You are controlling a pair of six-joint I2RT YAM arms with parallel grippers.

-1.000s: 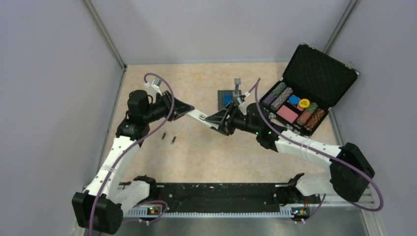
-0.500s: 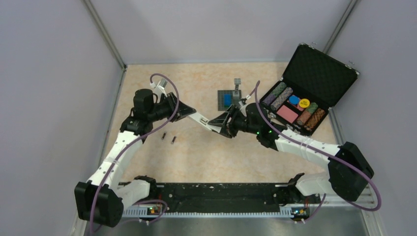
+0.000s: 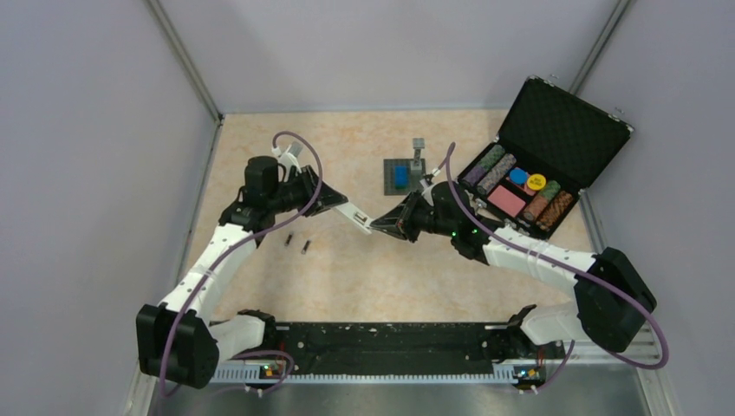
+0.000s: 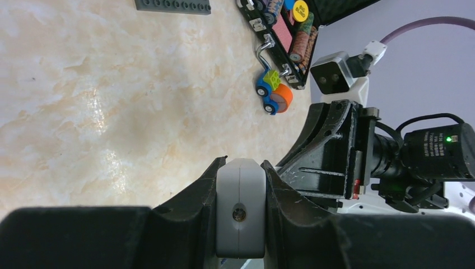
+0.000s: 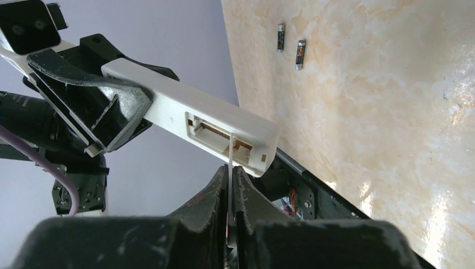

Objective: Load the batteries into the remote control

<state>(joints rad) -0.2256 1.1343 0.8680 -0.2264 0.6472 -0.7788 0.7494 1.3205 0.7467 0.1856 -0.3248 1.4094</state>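
**Operator:** What is the overhead view giving you?

**Arm:** I am holding the remote control [image 3: 355, 217] up off the table [image 3: 373, 277], on the near side of the grey baseplate [image 3: 389, 184] with its blue block [image 3: 400, 176]. My left gripper [image 3: 336, 204] is clamping the remote's left end, and my right gripper [image 3: 380, 224] is meeting its right end. The batteries [image 3: 287, 237] are lying side by side on the tabletop, left of the remote and nearer my bases, apart from both claws. The open chip case [image 3: 520, 186] is sitting well to the remote's right. A broad stretch of tabletop is showing between the remote and my bases. The grey walls [image 3: 113, 156] are closing in the left, right and far edges.

**Operator:** And the left wrist?

**Arm:** It is showing the remote's end face, wedged between my left fingers [image 4: 196, 196], which are pressing on both its sides. Beyond the remote a small toy car [image 4: 273, 94] is sitting by the case's corner, which I am not making out from overhead.

**Operator:** The right wrist?

**Arm:** That one is showing the remote's open battery recess [image 5: 215, 131], turned toward my right claw. My right fingers [image 5: 213, 196] are pinching together on a thin white piece [image 5: 230, 154] that is standing edge-on in front of the recess. I cannot tell whether it is joined to the remote. The batteries are lying far past the remote on the tabletop.
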